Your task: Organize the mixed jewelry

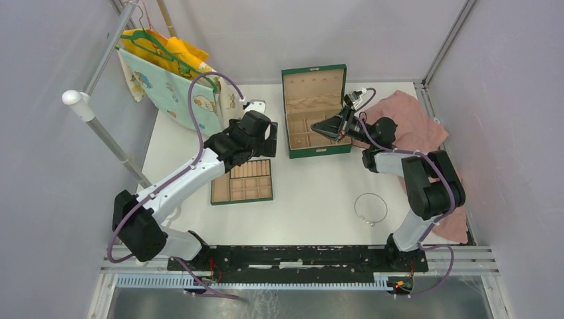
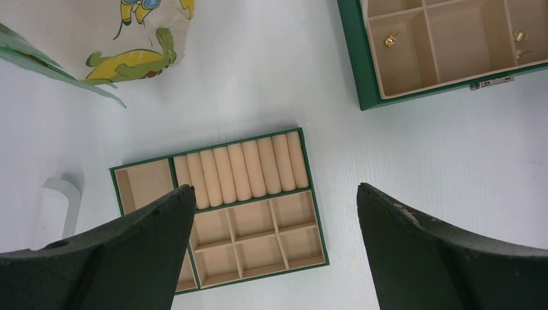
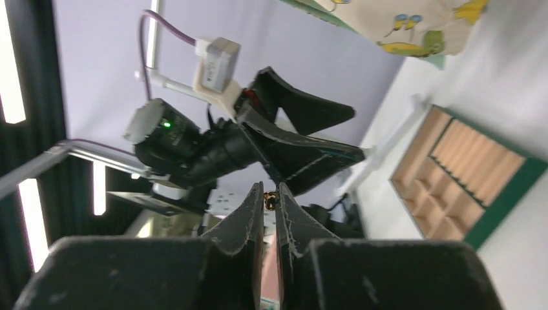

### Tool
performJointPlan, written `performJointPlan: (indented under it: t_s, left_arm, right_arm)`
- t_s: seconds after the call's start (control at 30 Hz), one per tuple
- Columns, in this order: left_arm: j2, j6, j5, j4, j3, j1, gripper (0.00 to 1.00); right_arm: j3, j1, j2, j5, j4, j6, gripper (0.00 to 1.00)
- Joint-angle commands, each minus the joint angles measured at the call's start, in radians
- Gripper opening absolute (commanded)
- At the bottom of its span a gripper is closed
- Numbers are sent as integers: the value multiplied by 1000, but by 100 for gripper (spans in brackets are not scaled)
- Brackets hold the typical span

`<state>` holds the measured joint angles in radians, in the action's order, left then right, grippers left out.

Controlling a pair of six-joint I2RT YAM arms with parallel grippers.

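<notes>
My right gripper point(image 3: 271, 191) is shut on a tiny gold piece point(image 3: 270, 199) at its fingertips. In the top view the right gripper point(image 1: 315, 130) hovers over the front compartments of the open green box point(image 1: 318, 151). Two or three gold pieces point(image 2: 390, 41) lie in the box's compartments point(image 2: 520, 37). The thin silver hoop point(image 1: 370, 208) lies on the table near the right arm's base. My left gripper point(image 2: 274, 190) is open and empty, above the tan-lined divider tray point(image 2: 310, 194), also seen in the top view point(image 1: 243, 181).
A pink cloth point(image 1: 412, 119) lies at the right behind the right arm. A cartoon-printed cloth point(image 1: 174, 83) hangs from a rack at the back left. A small white object point(image 2: 58, 203) sits left of the tray. Grey walls enclose the table.
</notes>
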<state>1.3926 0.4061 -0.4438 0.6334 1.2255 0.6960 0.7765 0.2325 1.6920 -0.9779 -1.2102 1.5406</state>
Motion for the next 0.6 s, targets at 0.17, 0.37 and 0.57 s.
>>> performJointPlan:
  t_s: [0.17, 0.37, 0.57]
  left_arm:
    - [-34, -16, -40, -32, -4, -3, 100]
    - [-22, -18, -38, -37, 0, -2, 100]
    - [-17, -28, -50, -31, 15, -1, 100]
  right_arm:
    - [88, -2, 48, -61, -749, 426, 11]
    - [127, -1, 48, -74, -748, 428, 11]
    - [153, 5, 42, -104, -550, 285, 6]
